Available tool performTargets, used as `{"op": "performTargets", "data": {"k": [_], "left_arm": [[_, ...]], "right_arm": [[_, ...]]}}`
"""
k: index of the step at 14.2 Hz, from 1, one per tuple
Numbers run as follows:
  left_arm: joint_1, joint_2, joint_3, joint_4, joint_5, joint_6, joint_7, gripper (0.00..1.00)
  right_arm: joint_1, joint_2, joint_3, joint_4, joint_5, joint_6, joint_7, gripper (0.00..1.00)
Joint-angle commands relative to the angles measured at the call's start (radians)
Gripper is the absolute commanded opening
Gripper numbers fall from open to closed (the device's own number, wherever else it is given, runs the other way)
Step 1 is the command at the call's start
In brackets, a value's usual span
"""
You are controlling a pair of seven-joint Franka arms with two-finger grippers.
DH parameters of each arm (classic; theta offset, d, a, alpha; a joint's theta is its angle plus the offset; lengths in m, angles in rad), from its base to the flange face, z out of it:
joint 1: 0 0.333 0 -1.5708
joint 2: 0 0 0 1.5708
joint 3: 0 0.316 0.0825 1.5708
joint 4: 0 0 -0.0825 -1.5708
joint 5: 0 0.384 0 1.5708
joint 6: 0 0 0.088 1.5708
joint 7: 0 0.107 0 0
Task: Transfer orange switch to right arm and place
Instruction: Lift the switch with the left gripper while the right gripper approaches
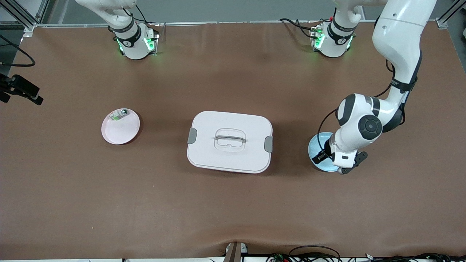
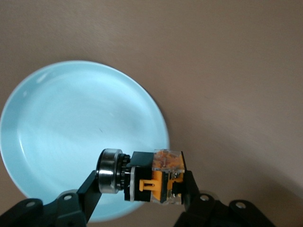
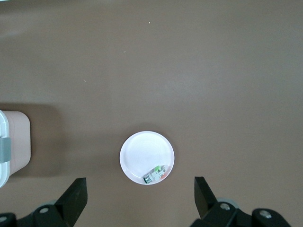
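Note:
The orange switch (image 2: 156, 182), a black boxy part with an orange face and a silver ring at one end, is clamped between the fingers of my left gripper (image 2: 142, 184). It hangs just above the light blue plate (image 2: 71, 137), near that plate's rim. In the front view my left gripper (image 1: 342, 160) is over the blue plate (image 1: 316, 145) at the left arm's end of the table, and the switch is hidden there. My right gripper (image 3: 139, 189) is open and empty, high above the pale pink plate (image 3: 142, 151). It is at the left edge of the front view.
The pale pink plate (image 1: 120, 131) holds a small clear-and-green part (image 1: 119, 115), also seen in the right wrist view (image 3: 155, 175). A white lidded box (image 1: 230, 142) with grey latches stands mid-table between the two plates.

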Motion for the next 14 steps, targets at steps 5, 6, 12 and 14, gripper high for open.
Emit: {"op": "performTargets", "data": {"k": [5, 6, 12, 14], "left_arm": [[-0.007, -0.031, -0.213, 0.177, -0.028, -0.177, -0.381, 0.0], [-0.005, -0.031, -0.247, 0.193, -0.028, -0.188, -0.436, 0.0], [-0.018, -0.019, -0.407, 0.314, -0.183, -0.191, -0.67, 0.0], [-0.051, -0.019, -0.408, 0.348, -0.262, -0.189, -0.712, 0.0]], "right_arm": [[-0.006, 0.013, 0.011, 0.026, 0.0, -0.023, 0.002, 1.0], [-0.003, 0.015, 0.012, 0.024, 0.002, -0.023, 0.002, 1.0], [0.052, 0.018, 0.021, 0.027, 0.008, -0.07, -0.001, 1.0], [0.133, 0.015, 0.02, 0.053, 0.011, -0.159, 0.012, 1.0]]}}
